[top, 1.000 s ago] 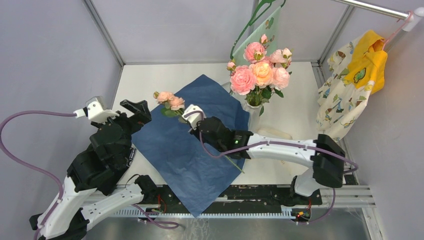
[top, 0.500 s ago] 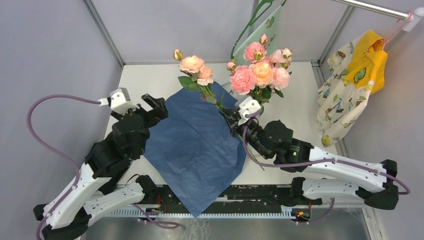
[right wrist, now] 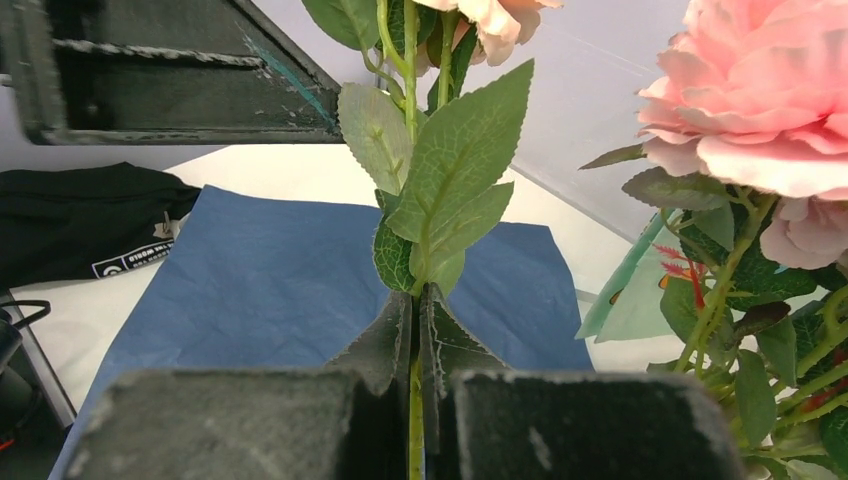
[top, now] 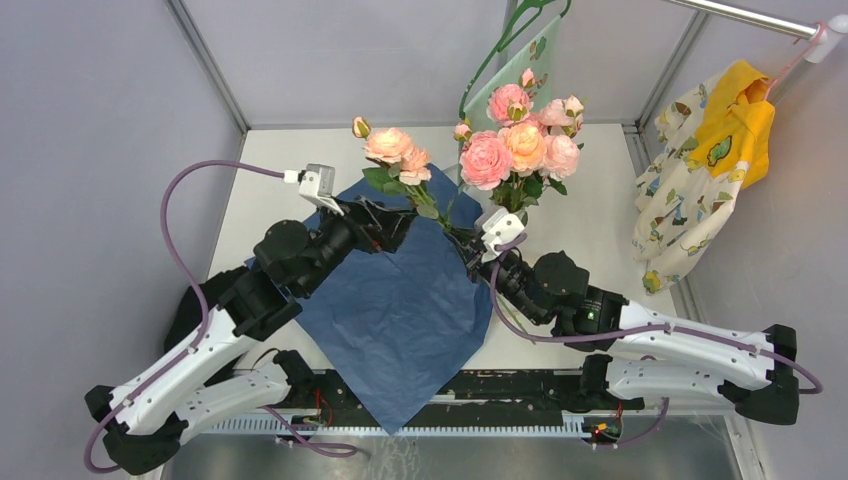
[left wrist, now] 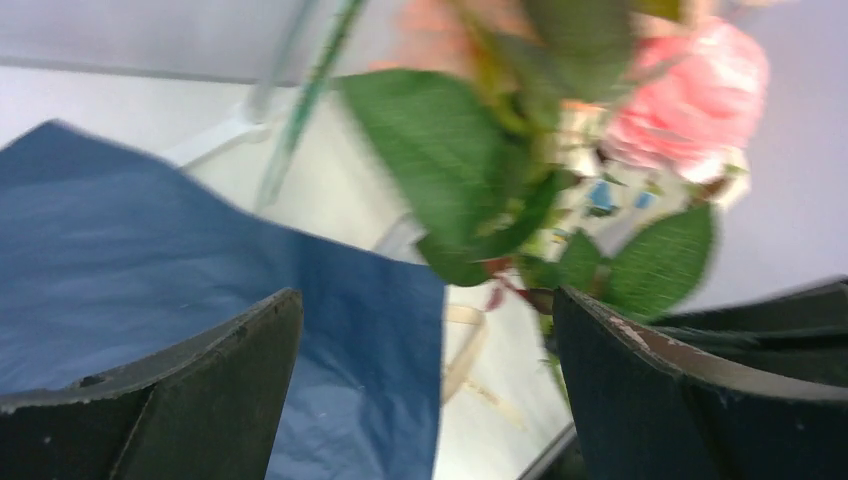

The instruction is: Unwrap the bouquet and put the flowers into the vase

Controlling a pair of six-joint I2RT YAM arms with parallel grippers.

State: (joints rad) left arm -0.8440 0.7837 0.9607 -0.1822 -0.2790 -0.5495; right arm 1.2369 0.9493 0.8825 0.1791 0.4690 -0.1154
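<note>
Top external: roses (top: 520,140) crowd the vase (seemingly hidden); right pincer (top: 462,236) clamps one stem (top: 432,207), left pincer (top: 395,215) gapes

The navy paper (top: 400,310) looks matt and creased; the table (top: 596,205) smooth.

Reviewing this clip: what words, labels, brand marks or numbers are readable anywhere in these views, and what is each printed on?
White logo on the folded black cloth at the left of the right wrist view: two lines of print, too small and tilted to read.
Yellow and cream garment: printed pictures only, no words visible.
Nothing else shows legible text.
</note>
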